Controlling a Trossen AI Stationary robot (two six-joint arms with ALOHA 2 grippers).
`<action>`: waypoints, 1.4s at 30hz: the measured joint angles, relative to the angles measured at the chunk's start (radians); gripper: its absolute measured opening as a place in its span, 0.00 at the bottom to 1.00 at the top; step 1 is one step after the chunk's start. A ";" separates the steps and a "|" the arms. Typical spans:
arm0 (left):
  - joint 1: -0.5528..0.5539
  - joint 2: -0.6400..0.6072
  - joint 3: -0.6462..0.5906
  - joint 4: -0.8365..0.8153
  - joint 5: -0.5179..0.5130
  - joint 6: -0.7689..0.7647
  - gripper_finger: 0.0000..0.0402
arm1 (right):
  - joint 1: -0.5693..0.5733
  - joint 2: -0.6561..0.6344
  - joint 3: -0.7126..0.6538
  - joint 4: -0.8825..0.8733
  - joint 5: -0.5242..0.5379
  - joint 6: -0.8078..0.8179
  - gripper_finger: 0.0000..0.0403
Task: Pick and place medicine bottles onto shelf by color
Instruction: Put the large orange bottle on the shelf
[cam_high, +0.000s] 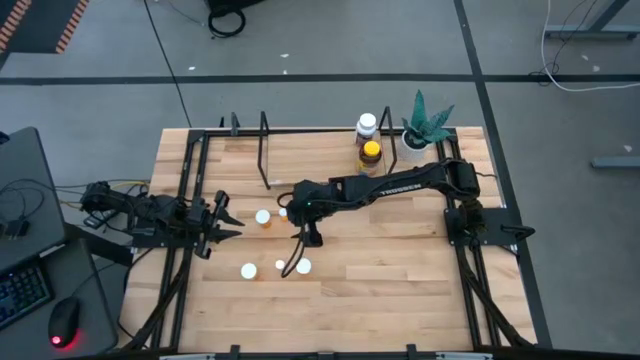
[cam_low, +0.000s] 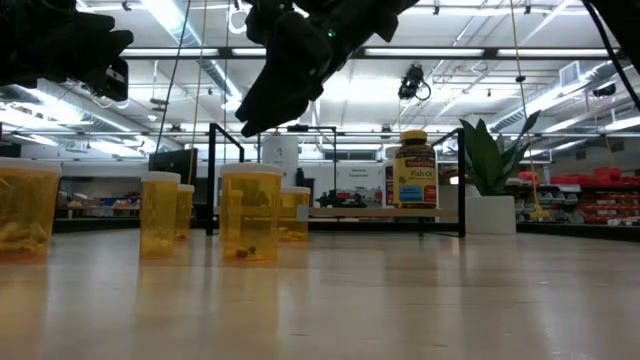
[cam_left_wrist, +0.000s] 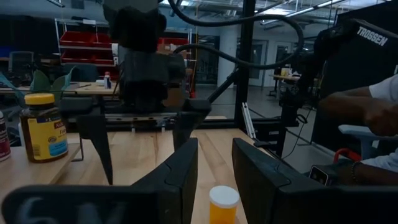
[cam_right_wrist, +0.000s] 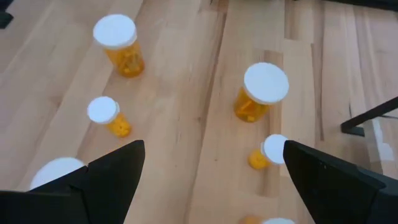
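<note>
Wooden table (cam_high: 400, 290) planks carry several small orange medicine bottles with white caps (cam_high: 262, 217), all loose near the middle. On the low shelf with a pale board and black wire frame (cam_high: 300, 135) stand only a white bottle (cam_high: 367, 126) and a dark amber bottle with a yellow lid (cam_high: 371, 155), so most sorting remains. Above the orange bottles, the right tool (cam_high: 296, 256) hangs spread wide and empty. At the table's left edge, the left tool (cam_high: 222, 222) waits, pressed nearly together, holding nothing.

Overhead straight down, low table-level, wrists close, all sharing orange bottles (cam_high: 263, 217).
</note>
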 joint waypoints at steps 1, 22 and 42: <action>0.000 0.000 0.000 0.000 0.000 0.000 0.27 | 0.004 0.000 0.000 0.000 0.000 0.000 0.98; 0.000 0.000 0.000 0.000 0.000 0.000 0.27 | -0.079 0.016 -0.058 -0.013 0.072 -0.071 0.97; 0.000 0.000 0.000 0.000 0.000 0.000 0.27 | -0.151 0.016 -0.257 0.164 0.044 -0.034 0.87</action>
